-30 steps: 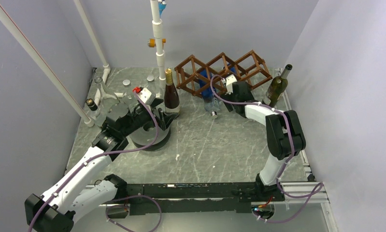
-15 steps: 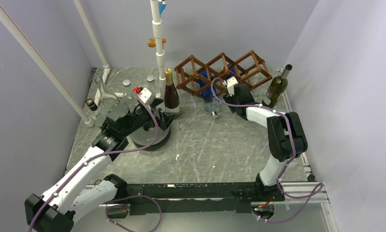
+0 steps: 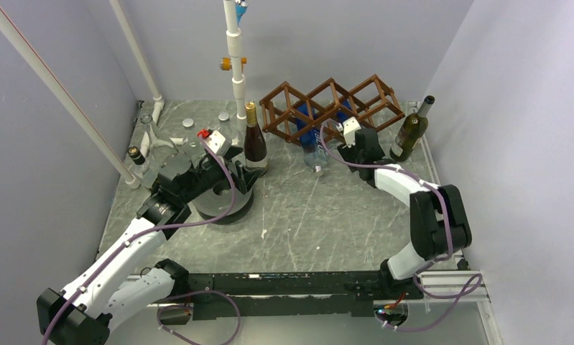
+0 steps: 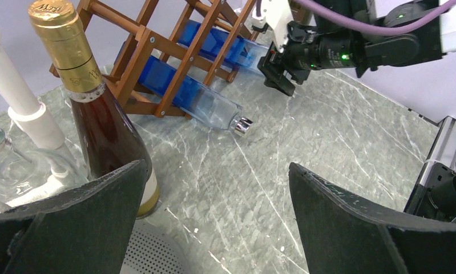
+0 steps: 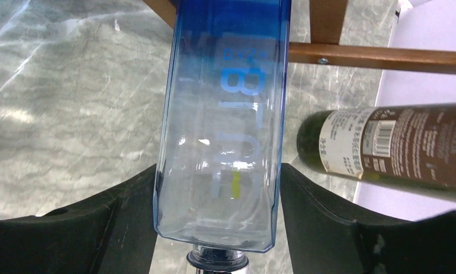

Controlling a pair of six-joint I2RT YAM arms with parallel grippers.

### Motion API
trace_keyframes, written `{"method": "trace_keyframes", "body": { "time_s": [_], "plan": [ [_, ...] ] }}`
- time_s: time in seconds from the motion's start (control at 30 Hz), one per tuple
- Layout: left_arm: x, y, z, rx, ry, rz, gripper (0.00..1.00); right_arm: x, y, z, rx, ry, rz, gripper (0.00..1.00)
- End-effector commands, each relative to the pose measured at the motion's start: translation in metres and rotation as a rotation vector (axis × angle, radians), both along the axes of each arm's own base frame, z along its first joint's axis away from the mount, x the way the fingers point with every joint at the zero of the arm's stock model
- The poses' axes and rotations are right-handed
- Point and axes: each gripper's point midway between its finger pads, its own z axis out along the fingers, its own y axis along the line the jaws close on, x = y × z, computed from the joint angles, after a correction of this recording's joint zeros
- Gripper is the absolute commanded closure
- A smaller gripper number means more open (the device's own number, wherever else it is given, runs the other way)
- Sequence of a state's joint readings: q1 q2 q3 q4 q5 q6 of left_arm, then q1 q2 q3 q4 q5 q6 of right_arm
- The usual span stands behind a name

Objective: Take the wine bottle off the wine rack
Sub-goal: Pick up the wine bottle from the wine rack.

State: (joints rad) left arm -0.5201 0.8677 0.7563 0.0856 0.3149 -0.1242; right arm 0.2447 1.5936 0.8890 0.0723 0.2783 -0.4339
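The brown lattice wine rack [image 3: 332, 100] stands at the back of the table. Two blue square bottles lie in it with their necks toward me. My right gripper [image 5: 218, 171] is shut on the clear lower end of the right-hand wine bottle [image 5: 225, 103], one finger pressed on each side, and its silver cap shows just below. That same bottle [image 4: 220, 44] reaches from a rack cell to the right gripper [image 4: 274, 65]. The other blue bottle [image 4: 194, 97] slopes down until its cap meets the table. My left gripper [image 4: 217, 168] hangs open high above the table, holding nothing.
An upright brown bottle [image 3: 253, 140] with gold foil stands left of the rack. A green bottle [image 3: 412, 133] stands at the right wall, close to the right arm. A dark perforated round dish [image 3: 219, 203] lies under the left arm. A white pipe stand [image 3: 235, 65] and glassware sit behind.
The right gripper's jaws have closed onto the blue bottle, and the right arm has shifted a little to the right. The left arm has not moved.
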Motion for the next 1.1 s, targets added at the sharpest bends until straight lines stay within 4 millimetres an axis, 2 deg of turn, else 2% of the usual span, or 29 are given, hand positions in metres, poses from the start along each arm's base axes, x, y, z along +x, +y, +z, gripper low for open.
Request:
{"method": "trace_keyframes", "body": {
  "time_s": [0.0, 0.27, 0.43, 0.8, 1.07],
  "plan": [
    [0.002, 0.001, 0.021, -0.026, -0.049, 0.006, 0.01, -0.012, 0.009, 0.033, 0.079, -0.056, 0.024, 0.74],
    [0.002, -0.003, 0.018, -0.032, -0.036, -0.012, 0.00, -0.049, 0.012, 0.033, 0.158, -0.006, 0.035, 0.79],
    [0.001, -0.006, 0.016, -0.032, -0.027, -0.029, 0.00, -0.066, 0.009, 0.035, 0.176, -0.004, 0.030, 0.80],
    [-0.004, -0.011, 0.015, -0.031, -0.040, -0.074, 0.00, -0.086, 0.000, 0.051, 0.209, 0.007, 0.029, 0.90],
    [-0.019, -0.025, 0.019, -0.048, -0.068, -0.199, 0.01, -0.100, -0.003, 0.065, 0.223, 0.017, 0.041, 0.96]
  ]
}}
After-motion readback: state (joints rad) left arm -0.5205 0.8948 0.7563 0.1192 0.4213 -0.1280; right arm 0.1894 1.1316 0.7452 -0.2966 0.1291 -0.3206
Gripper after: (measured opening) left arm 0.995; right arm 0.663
